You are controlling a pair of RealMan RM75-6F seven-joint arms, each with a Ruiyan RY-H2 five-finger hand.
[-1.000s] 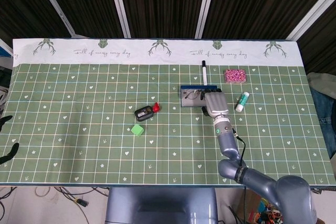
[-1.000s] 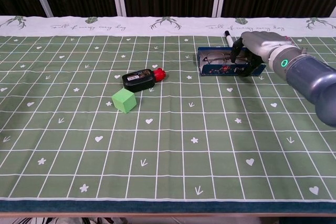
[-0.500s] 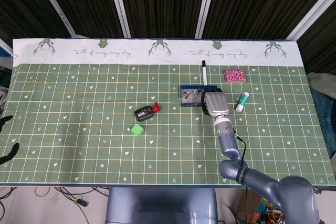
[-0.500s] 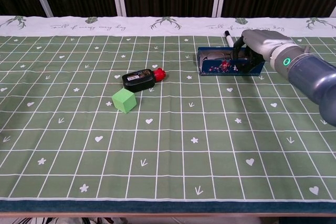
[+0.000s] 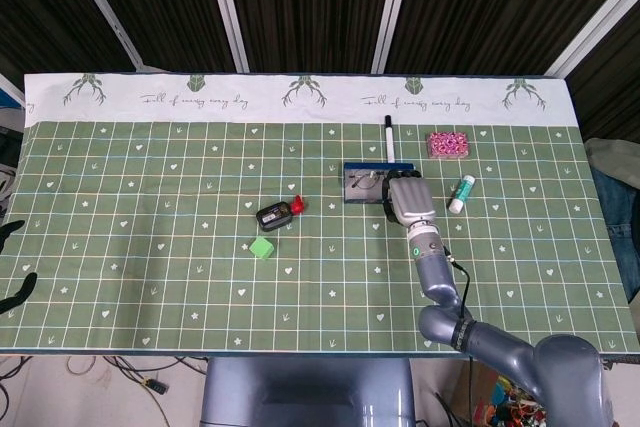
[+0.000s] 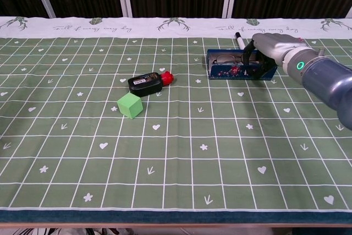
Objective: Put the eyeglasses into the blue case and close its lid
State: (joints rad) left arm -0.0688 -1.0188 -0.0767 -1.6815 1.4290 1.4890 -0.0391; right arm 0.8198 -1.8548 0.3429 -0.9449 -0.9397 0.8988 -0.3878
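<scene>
Right hand [image 6: 270,45] now lower over blue case [image 6: 237,71], fingers curled over its right end vs spread 1 s ago. Lid looks partly down, not shut yet. Eyeglasses [image 6: 225,60] inside case. Grip on lid: can't tell. Left hand [image 5: 12,265] idle at table edge.

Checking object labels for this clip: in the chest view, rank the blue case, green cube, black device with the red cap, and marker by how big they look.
1. Blue case, though the right hand covers its far end.
2. Black device.
3. Green cube; it sits nearer the camera, so its place against the device is unsure.
4. Marker, partly hidden behind the case.
</scene>
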